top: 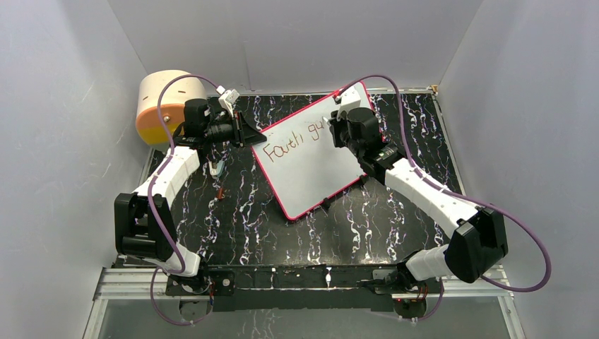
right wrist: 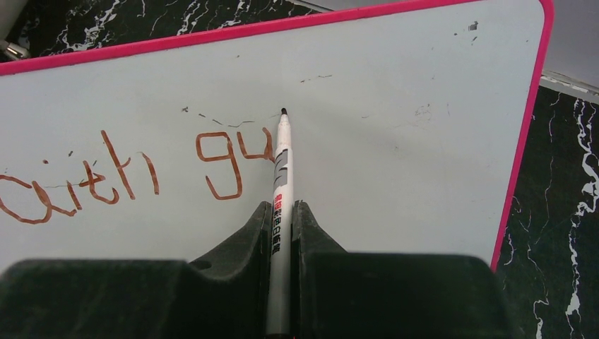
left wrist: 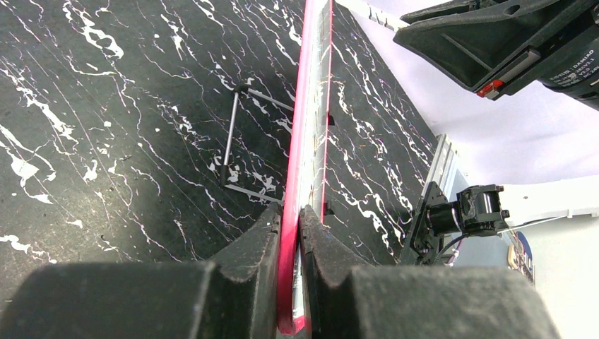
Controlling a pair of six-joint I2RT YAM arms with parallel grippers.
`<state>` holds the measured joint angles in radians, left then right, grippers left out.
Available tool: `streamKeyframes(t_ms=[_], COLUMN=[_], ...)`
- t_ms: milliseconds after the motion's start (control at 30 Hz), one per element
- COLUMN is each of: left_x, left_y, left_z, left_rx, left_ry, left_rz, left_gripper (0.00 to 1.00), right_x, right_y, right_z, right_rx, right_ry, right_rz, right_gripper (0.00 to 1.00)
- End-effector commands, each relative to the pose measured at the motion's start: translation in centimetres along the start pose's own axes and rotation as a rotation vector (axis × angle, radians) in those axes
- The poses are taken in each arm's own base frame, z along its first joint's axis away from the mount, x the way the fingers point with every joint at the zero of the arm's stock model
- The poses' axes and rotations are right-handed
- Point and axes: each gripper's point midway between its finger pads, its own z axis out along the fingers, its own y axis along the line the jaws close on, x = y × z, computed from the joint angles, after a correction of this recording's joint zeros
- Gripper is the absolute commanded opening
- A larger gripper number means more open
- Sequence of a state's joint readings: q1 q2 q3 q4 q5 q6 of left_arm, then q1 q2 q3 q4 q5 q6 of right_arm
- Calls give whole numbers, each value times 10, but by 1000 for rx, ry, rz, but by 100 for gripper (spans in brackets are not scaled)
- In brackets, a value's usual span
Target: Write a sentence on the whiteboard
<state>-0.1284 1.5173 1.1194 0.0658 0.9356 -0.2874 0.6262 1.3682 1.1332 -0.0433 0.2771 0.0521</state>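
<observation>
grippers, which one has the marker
The right gripper, shut on the marker over the writing; the left gripper instead pinches the pink edge of the whiteboard.

Pale grey walls (top: 318, 42) close in on the left, back and right, bare and evenly lit with soft shadow in the corners. The surface (top: 240, 226) is black with white marble-like veins. A silvery metal rail (top: 134, 281) runs along its near edge.
</observation>
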Motion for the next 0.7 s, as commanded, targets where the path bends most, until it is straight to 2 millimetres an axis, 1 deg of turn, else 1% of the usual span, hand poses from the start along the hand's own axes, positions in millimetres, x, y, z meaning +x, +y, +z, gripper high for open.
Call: streamKeyframes(t_ms=[0,167,433,500,667], left_x=[28,28,28,28,27], left_y=[19,20,21,21,21], left_z=[9,8,8,8,8], left_rx=[-75,-80,-83,-84,-84], left_ry=[75,74,75,76,74], left_rz=[-48,-48,-51,-51,-49], left_gripper=[0,0,0,0,0], right_x=[-37,-34,-36,-27,-15], right_y=[2,1,-7,-7,-7], right_z=[1,-4,-18,-20,-20], right_rx=[-14,-12,13,13,11], right_ry=[-103,-95,-115,-81,-50], right_rz=[37,37,45,39,39], right_gripper=[0,0,0,0,0])
